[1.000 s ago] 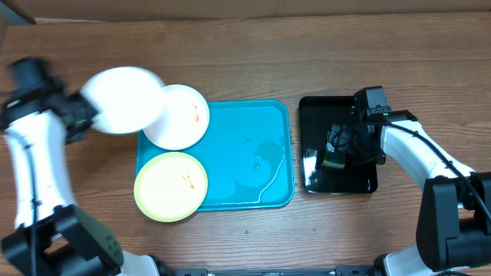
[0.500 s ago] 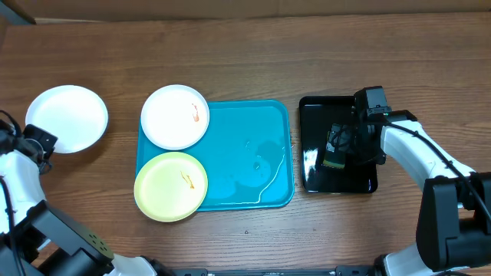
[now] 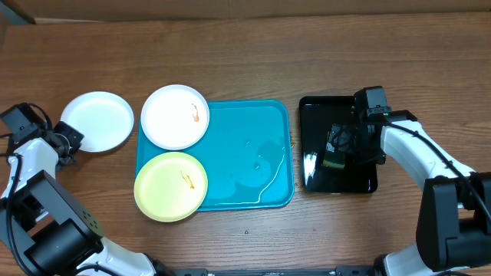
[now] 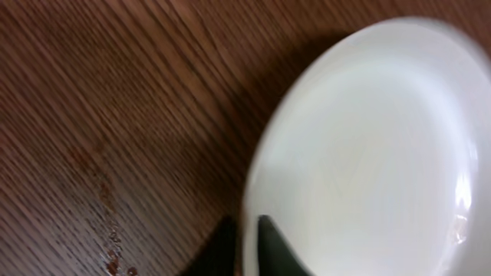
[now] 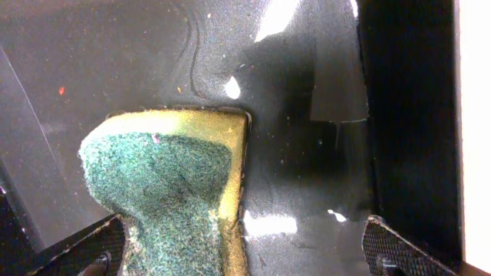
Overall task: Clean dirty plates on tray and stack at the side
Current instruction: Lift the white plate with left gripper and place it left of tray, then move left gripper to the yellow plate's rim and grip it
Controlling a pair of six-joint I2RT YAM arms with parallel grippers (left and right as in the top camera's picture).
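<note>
Left gripper (image 3: 67, 142) starting to open at rim of clean white plate (image 3: 97, 121) near table's (image 3: 307, 54) left edge, off the tray (image 3: 245, 153). Smeared white plate (image 3: 176, 116) overlaps tray's far-left corner, yellow-green plate (image 3: 171, 186) its near-left corner. Right gripper (image 3: 335, 150) open over green-yellow sponge (image 5: 173, 180) on black tray (image 3: 316, 115), right side.

Left arm, far left, forearm angled up and outward; left gripper (image 3: 67, 143) points right, its fingers (image 4: 268, 244) starting to open at the left rim of the white plate (image 3: 97, 121). Right arm bends in from lower right; right gripper (image 3: 337, 149) points left, open over the green-and-yellow sponge (image 5: 173, 184).
</note>
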